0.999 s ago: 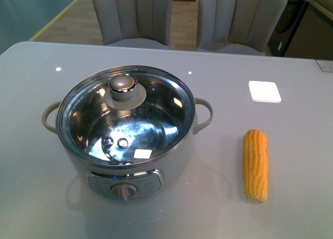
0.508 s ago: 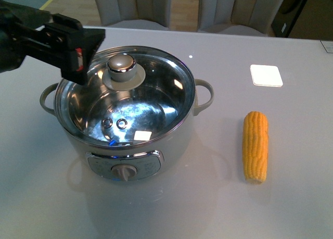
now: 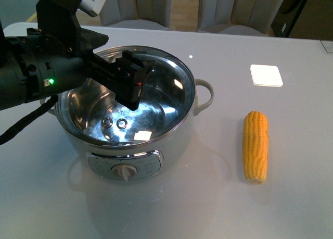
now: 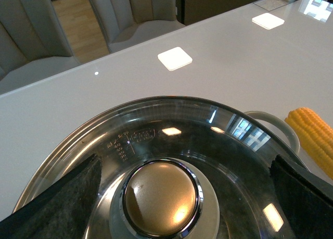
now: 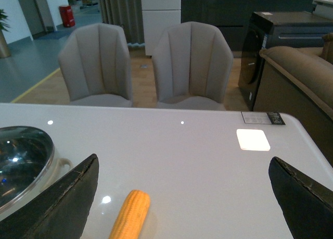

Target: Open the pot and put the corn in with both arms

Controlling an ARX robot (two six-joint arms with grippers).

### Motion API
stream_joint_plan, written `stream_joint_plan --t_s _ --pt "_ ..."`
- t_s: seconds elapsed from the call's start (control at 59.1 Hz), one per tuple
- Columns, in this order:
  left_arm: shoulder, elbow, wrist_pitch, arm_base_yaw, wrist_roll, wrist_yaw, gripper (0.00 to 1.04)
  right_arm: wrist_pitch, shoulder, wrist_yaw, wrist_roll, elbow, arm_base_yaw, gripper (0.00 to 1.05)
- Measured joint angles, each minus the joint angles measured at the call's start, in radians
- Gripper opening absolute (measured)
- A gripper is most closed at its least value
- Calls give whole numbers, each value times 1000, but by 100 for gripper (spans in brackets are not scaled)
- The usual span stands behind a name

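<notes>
The pot (image 3: 125, 161) stands on the white table with its glass lid (image 3: 166, 88) on. My left gripper (image 3: 132, 83) is open and hovers over the lid, hiding the knob in the front view. In the left wrist view the grey knob (image 4: 161, 197) lies between the two black fingers (image 4: 57, 208), with a gap on each side. The corn (image 3: 255, 146) lies on the table to the right of the pot; it also shows in the left wrist view (image 4: 312, 132). My right gripper (image 5: 182, 163) is open and empty above the table, with the corn (image 5: 130, 215) and the pot's rim (image 5: 21, 155) below it.
A white square patch (image 3: 266, 75) lies on the table behind the corn. Two grey chairs (image 5: 145, 62) stand past the table's far edge. A brown sofa (image 5: 302, 72) and a dark cabinet (image 5: 281, 25) are at the far right.
My left arm has come in from the left and moved right over the pot; its gripper now covers the lid knob. The pot, lid and corn have not moved.
</notes>
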Motion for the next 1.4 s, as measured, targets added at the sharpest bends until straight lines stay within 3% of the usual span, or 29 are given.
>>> stream_joint_plan --t_s 0.406,1.405 --pt "76 39 22 -7 -42 -60 98 0 0 0 0 0 0 96" --pt "127 64 29 -19 -135 -92 98 0 0 0 0 0 0 96"
